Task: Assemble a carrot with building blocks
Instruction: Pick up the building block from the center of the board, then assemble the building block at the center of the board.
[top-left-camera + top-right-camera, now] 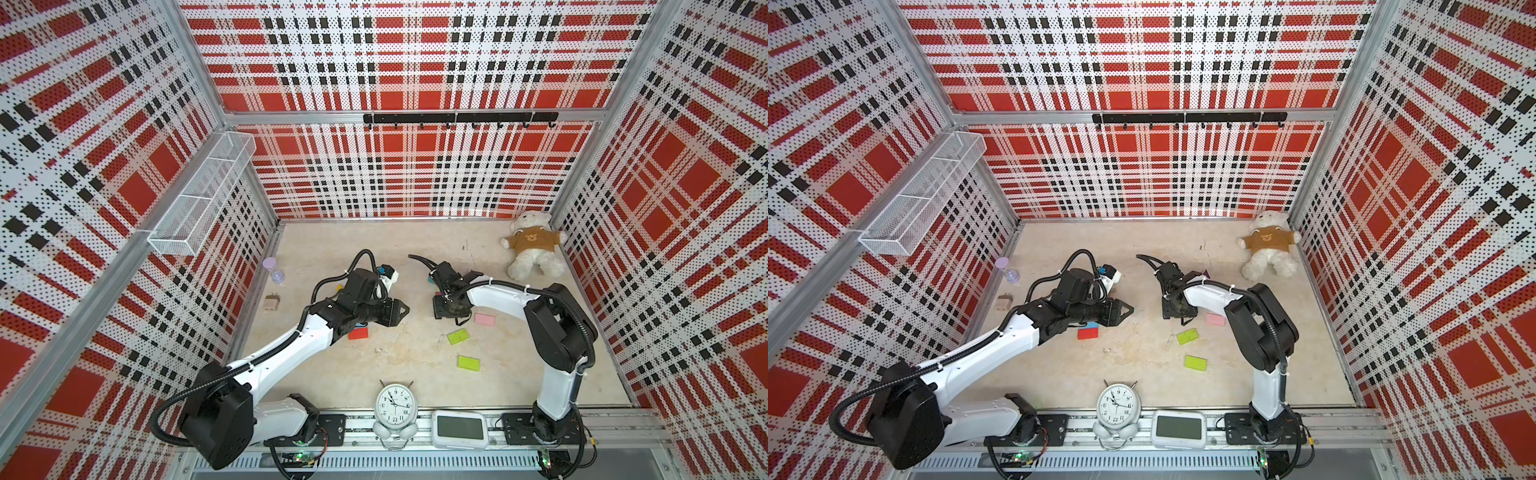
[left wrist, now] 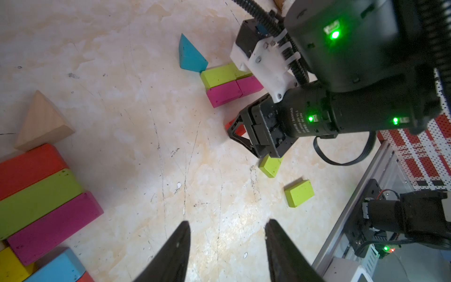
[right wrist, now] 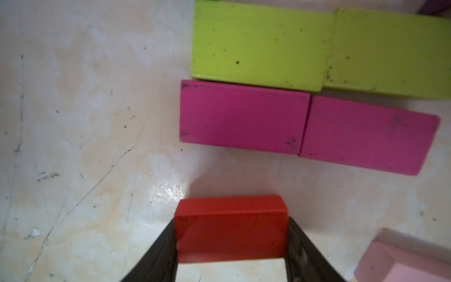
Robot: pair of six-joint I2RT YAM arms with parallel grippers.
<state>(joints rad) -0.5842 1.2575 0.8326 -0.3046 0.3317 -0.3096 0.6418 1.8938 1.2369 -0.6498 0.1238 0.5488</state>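
Lettering "DAMIAO" reads on the right arm's black motor [image 2: 300, 122]; alarm clock [image 1: 394, 405] at the near edge shows printed numerals. Mid-table, right gripper [image 3: 231, 219] clenches a smooth red rectangular block [image 3: 231, 234], near two scuffed magenta blocks [image 3: 244, 117] and two lime blocks [image 3: 258, 46], each pair laid end to end. Empty left gripper [image 2: 227, 234] stands spread.

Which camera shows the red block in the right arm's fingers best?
The right wrist view: the red block sits close between both fingers. The left wrist view shows only a sliver behind the fingers; in both top views the right arm mostly hides it.
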